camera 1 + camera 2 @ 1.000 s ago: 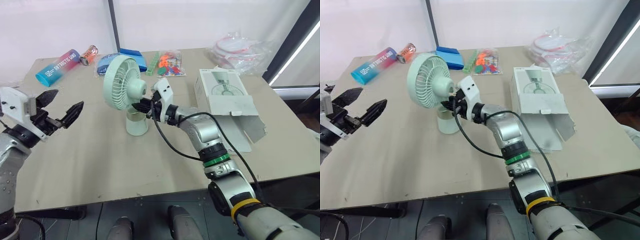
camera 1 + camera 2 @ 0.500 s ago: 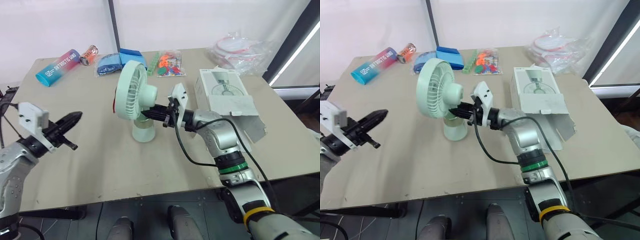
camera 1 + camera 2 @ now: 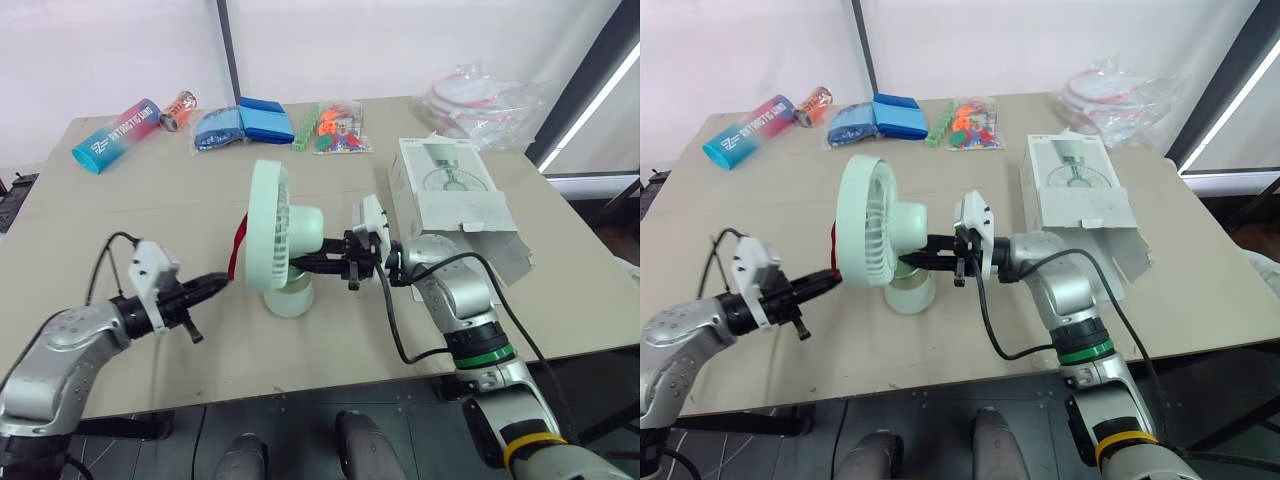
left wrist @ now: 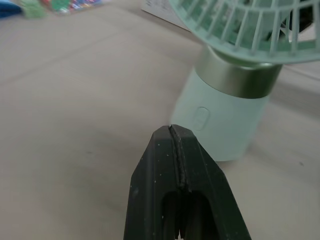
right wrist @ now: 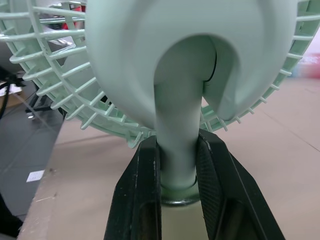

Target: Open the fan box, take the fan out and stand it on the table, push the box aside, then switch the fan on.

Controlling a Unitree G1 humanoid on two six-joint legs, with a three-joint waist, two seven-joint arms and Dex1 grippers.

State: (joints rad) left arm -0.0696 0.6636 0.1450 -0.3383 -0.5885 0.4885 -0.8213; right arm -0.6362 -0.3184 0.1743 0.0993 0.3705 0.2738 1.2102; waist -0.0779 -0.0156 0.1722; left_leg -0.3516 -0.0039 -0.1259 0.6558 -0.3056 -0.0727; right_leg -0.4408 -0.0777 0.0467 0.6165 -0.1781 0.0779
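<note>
The fan [image 3: 275, 235] stood upright on the bench [image 3: 150, 190], out of its opened box [image 3: 450, 195] nearby. Right fingers [image 5: 145, 200] gripped its neck; left fingers [image 4: 155, 170], pressed together, pointed at the base button [image 4: 201, 118]. Switching on likely remained.

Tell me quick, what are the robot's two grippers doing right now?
Left gripper: closed, holding nothing, aimed at the base of the fan.
Right gripper: closed on the neck of the fan.

Fan [image 3: 272, 240] mint green, silver band round its base. Fan box [image 3: 452, 190] white with a grey fan print. Table [image 3: 150, 210] beige. Upper left of the frame — tube [image 3: 115, 135] fading blue to pink, white lettering. Left gripper [image 3: 220, 282] and right gripper [image 3: 305, 263] black.
</note>
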